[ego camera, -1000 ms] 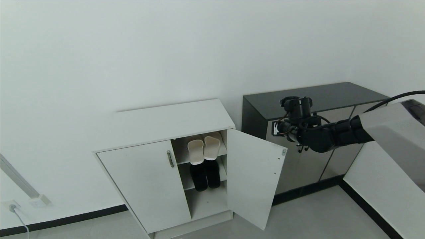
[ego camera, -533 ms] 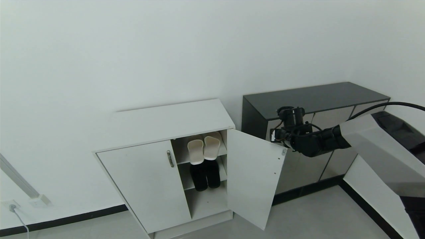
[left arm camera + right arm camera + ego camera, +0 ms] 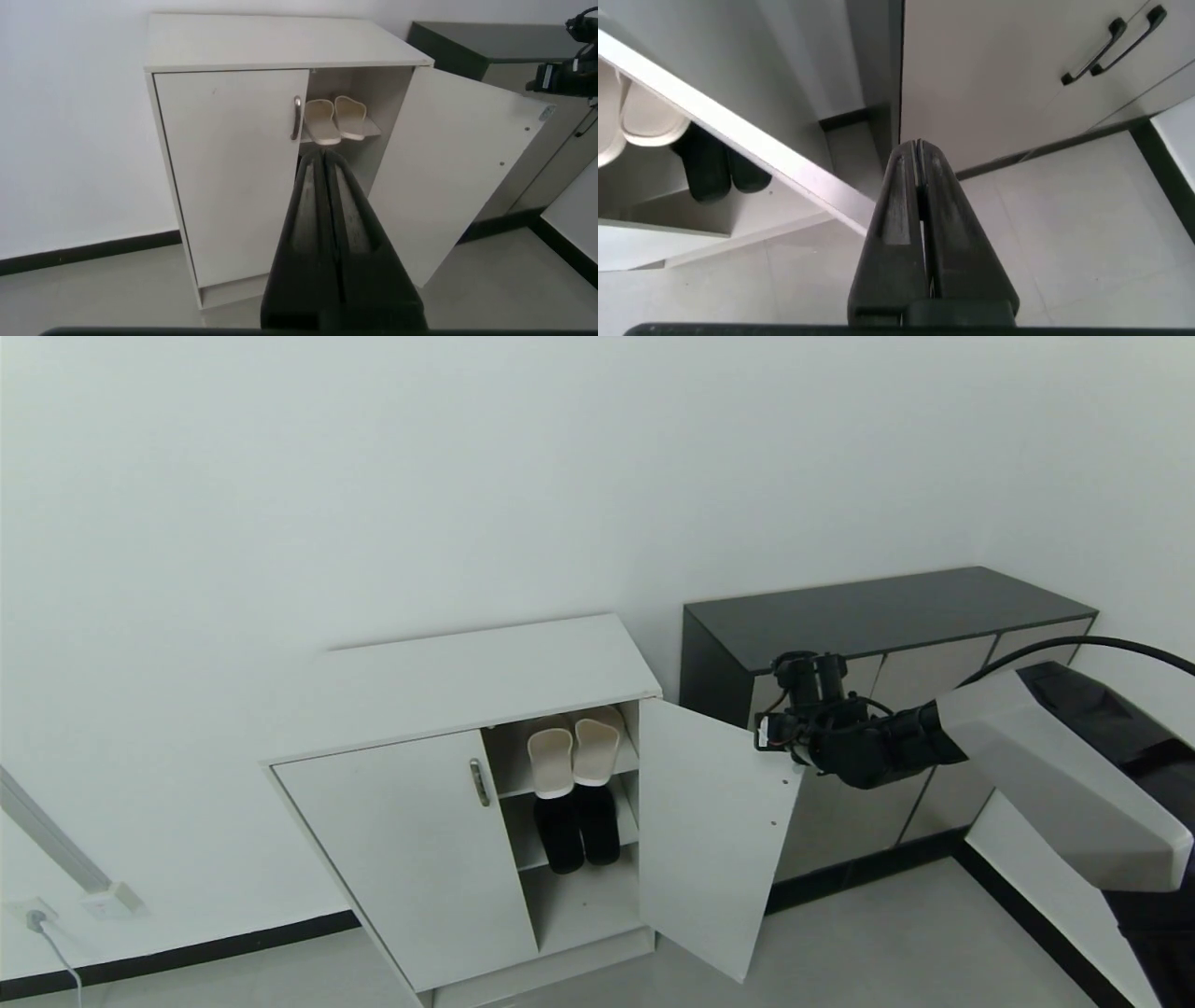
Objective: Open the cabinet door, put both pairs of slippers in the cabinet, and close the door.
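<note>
The white cabinet stands against the wall with its left door shut and its right door swung open. Inside, a beige pair of slippers stands on the upper shelf and a black pair on the shelf below. My right gripper sits at the open door's upper outer corner. In the right wrist view this gripper is shut and empty, beside the door's top edge. My left gripper is shut and empty, held well back, facing the cabinet front and the beige slippers.
A grey sideboard with a dark top stands right of the cabinet, just behind the open door. A wall socket with a cable is at the lower left. Bare floor lies in front of both cabinets.
My right arm has come down and to the left, from in front of the sideboard to the open door's upper corner. The door and slippers have not moved.
</note>
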`<state>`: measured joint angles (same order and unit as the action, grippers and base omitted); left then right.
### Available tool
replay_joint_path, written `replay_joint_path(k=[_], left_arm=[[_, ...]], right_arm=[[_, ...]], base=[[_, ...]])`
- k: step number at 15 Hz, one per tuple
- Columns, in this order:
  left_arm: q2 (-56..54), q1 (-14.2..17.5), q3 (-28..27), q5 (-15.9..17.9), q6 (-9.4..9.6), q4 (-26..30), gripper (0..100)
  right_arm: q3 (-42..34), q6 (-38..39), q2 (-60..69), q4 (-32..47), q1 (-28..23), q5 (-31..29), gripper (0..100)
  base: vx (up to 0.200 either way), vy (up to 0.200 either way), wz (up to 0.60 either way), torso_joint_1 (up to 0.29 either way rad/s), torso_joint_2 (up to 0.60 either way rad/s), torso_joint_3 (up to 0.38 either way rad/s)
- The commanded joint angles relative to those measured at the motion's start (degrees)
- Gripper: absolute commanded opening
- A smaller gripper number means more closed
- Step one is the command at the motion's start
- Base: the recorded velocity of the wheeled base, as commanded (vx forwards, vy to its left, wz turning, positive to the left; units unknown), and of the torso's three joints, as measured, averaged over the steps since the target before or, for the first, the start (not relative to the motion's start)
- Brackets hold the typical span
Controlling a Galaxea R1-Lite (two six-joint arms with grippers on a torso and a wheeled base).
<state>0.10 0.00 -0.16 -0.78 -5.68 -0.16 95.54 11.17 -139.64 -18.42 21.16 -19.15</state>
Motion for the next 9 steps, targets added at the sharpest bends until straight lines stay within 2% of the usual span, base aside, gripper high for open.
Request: replay_joint_path(k=[1, 6, 9], left_arm=[[0.1, 0.1, 0.0, 0.0, -0.03, 0.0, 0], [0.0, 0.0, 0.0, 0.0, -0.03, 0.0, 0], [0.1, 0.0, 0.0, 0.1, -0.03, 0.0, 0]], right_arm=[[-0.2, 0.0, -0.1, 0.1, 0.0, 0.0, 0], [-2.9, 1.1, 0.9, -0.1, 1.1, -0.3, 0], [-7.5, 2.9, 3.7, -0.2, 3.8, -0.3, 0]], base=[[0.000, 0.000, 0.00, 0.000, 0.00, 0.000], [0.000, 0.000, 0.00, 0.000, 0.00, 0.000], [0.000, 0.000, 0.00, 0.000, 0.00, 0.000]])
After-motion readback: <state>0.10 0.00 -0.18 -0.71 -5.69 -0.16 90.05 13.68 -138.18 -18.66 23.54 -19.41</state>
